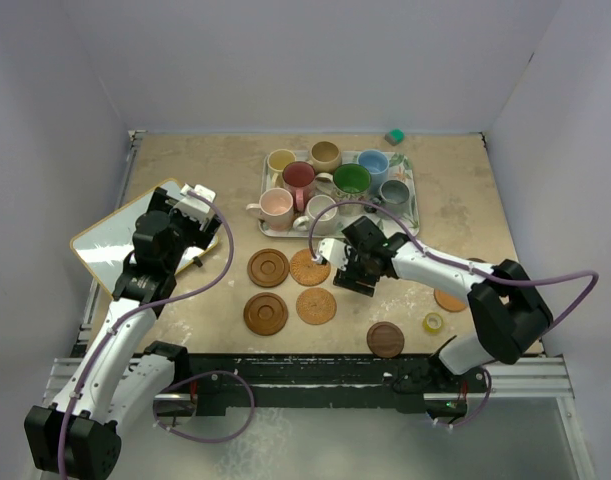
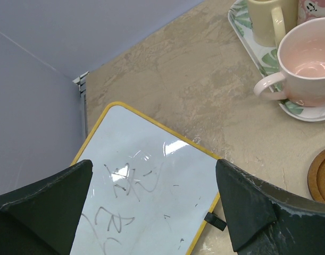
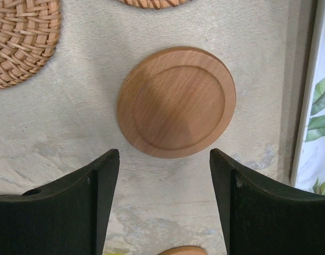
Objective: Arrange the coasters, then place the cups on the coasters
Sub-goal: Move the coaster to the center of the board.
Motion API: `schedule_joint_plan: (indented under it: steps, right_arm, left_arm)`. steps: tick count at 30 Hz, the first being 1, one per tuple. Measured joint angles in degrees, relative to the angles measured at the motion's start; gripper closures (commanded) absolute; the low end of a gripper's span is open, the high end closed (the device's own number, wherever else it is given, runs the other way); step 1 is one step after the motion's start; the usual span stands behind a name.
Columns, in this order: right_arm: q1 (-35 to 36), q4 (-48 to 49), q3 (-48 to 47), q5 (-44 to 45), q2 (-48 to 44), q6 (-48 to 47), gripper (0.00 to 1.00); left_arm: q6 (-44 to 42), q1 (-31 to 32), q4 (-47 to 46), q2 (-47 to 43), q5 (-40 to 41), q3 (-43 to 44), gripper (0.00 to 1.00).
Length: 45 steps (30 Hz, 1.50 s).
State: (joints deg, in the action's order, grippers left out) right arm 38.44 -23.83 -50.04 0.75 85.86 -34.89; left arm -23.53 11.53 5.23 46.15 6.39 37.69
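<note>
Several cups stand on the leaf-print tray [image 1: 413,205], among them a pink cup [image 1: 276,206] [image 2: 311,64] and a yellow cup [image 1: 281,160] [image 2: 266,21]. Two dark wooden coasters [image 1: 268,267] and two woven coasters [image 1: 316,306] lie in front of the tray. Another dark coaster [image 1: 385,339] lies nearer. My right gripper [image 1: 345,264] [image 3: 163,159] is open and empty, low over the table. A light wooden coaster [image 3: 176,101] lies flat just beyond its fingertips. My left gripper [image 1: 200,205] [image 2: 151,212] hangs open over a whiteboard.
A yellow-framed whiteboard [image 1: 110,240] [image 2: 146,180] lies at the left edge. A small yellow tape roll [image 1: 433,322] sits near the right arm, by a light coaster [image 1: 450,298] partly under that arm. A green block [image 1: 394,136] rests at the back wall.
</note>
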Motion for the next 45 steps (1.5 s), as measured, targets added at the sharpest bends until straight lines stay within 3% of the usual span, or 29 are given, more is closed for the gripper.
schedule_joint_plan:
  steps: [45]
  right_arm:
    - [-0.24, 1.57, -4.50, -0.55, 8.33, -2.14, 0.40]
  left_arm:
    - [-0.02, 0.00, 0.04, 0.00, -0.02, 0.00, 0.05]
